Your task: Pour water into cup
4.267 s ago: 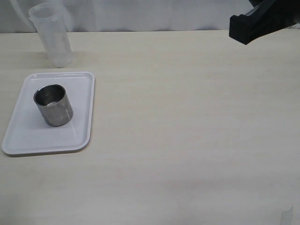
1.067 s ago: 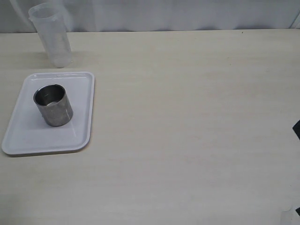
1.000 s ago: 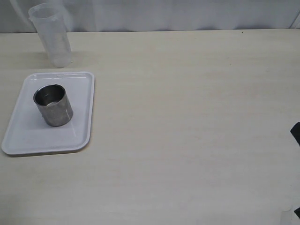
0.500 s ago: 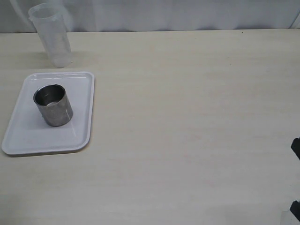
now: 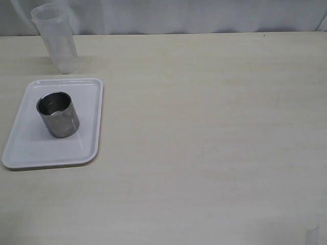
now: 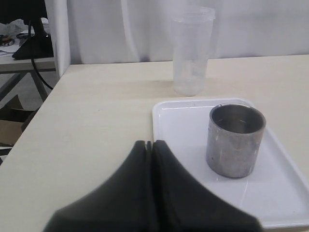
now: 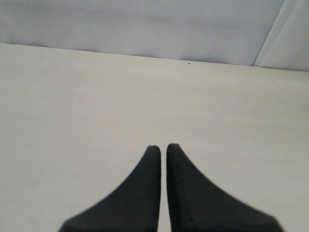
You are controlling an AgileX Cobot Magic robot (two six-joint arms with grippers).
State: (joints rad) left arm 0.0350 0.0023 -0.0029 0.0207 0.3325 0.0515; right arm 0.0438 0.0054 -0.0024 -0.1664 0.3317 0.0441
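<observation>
The steel cup (image 5: 58,114) stands upright on a white tray (image 5: 30,153) at the left of the tabletop (image 5: 204,127), toward the tray's far half. Just beyond the tray's far edge, apart from it, stands a tall translucent plastic beaker (image 5: 55,38), also upright. In the left wrist view the beaker (image 6: 192,50) looks nearly empty: droplets cling to its wall, and whether any water sits at its bottom cannot be told. The cup's inside (image 6: 236,118) is shiny and dark, and the pictures do not show whether it holds water.

Neither arm appears in the exterior view. The left gripper (image 6: 153,145) hangs near the tray's corner with its fingers pressed together and nothing between them, pointing toward the cup and beaker. The right gripper (image 7: 163,148) has its fingers all but touching, empty, over bare tabletop well apart from the tray.

As a judgement, either the pour has not begun or it is finished and the beaker has been set back; the frames cannot settle which. If it is yet to come, everything is left: open the left fingers, grasp the beaker, carry it over the cup and tip it.
</observation>
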